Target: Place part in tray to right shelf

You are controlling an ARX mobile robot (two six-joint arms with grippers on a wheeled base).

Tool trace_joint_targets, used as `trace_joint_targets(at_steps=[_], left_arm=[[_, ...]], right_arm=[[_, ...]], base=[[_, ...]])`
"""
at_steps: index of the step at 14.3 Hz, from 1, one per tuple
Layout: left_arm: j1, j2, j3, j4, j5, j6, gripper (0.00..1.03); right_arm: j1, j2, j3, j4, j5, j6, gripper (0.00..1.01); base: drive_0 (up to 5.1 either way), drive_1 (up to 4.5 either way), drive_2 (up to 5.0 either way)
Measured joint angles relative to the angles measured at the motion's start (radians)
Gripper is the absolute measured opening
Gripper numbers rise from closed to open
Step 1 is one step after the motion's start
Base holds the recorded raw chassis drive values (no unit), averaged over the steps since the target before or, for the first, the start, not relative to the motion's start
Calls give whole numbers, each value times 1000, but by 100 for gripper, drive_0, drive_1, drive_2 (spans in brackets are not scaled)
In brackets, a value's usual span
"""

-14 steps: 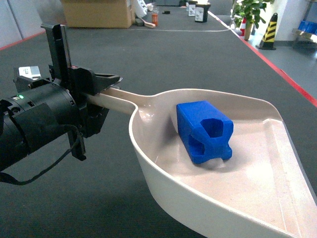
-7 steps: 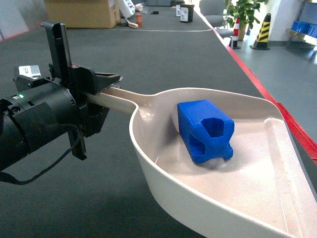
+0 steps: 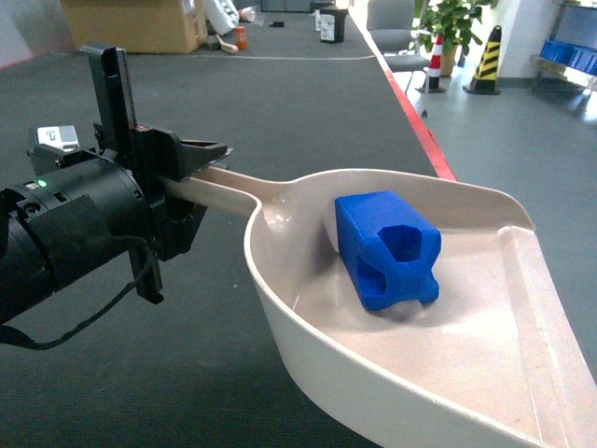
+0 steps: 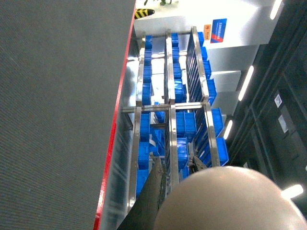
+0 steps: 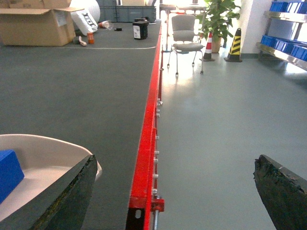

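A bright-blue part (image 3: 387,247) lies on its side in the middle of the cream tray (image 3: 270,299), recessed face toward me. My left gripper (image 3: 191,173) is shut on the tray's long handle (image 3: 219,191) and holds the tray above the dark mat. In the left wrist view the rounded handle end (image 4: 225,201) fills the bottom beside one dark finger (image 4: 151,201), with the steel shelf (image 4: 170,110) and its blue crates beyond. My right gripper (image 5: 175,163) is open and empty, just right of the tray's rim (image 5: 48,153) and the part (image 5: 8,172).
A red strip (image 5: 146,143) divides the dark mat from grey floor. An office chair (image 5: 184,33), a striped cone (image 5: 235,45) and a plant stand far ahead, a cardboard box (image 5: 33,24) far left. More shelf rails with blue crates (image 5: 288,48) are at the right.
The background has slid left in the head view: the red strip and chair have come further into view. The tray, the part and the left gripper keep their places in the frame.
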Motion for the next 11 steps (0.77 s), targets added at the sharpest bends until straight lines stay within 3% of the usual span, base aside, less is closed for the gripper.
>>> trace_joint_targets(at_steps=[11], left_arm=[[0,0,2,4,0,0,13]], right_arm=[[0,0,0,-3,0,0,98]], base=[[495,-246,-246]])
